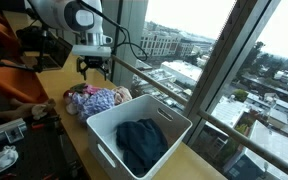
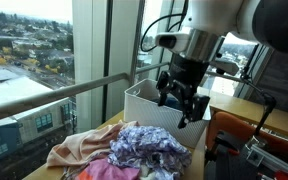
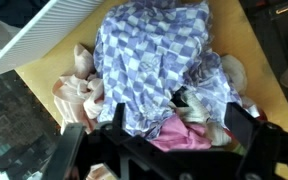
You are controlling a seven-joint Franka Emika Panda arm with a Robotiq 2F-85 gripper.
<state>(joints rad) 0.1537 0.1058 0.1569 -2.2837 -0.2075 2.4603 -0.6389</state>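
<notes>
A crumpled pile of soft fabric garments (image 1: 92,100) is seen lying on a light wooden surface (image 1: 76,142), just beside a white rectangular plastic bin (image 1: 104,146) and close to a large window (image 1: 219,60). In the wrist view the top of the pile is taken up by a blue-and-white checked cloth (image 3: 149,60), bunched into loose folds. A pink cloth (image 3: 181,132) is tucked under its lower edge, and a cream-coloured cloth (image 3: 79,90) is spread out at its side, touching both. In an exterior view the same pile (image 2: 134,150) is shown with the cream-coloured cloth (image 2: 79,148) at the side nearest the window.

A black two-fingered gripper (image 1: 94,70) is held directly above the pile, pointing down, apart from the fabric. Its fingers (image 3: 69,150) are spread wide to either side of the checked cloth, and nothing is held between them. In the other views the gripper (image 2: 181,108) (image 3: 159,140) is likewise seen with wide jaws.

A dark blue folded garment (image 1: 141,145) is seen lying inside the bin.
</notes>
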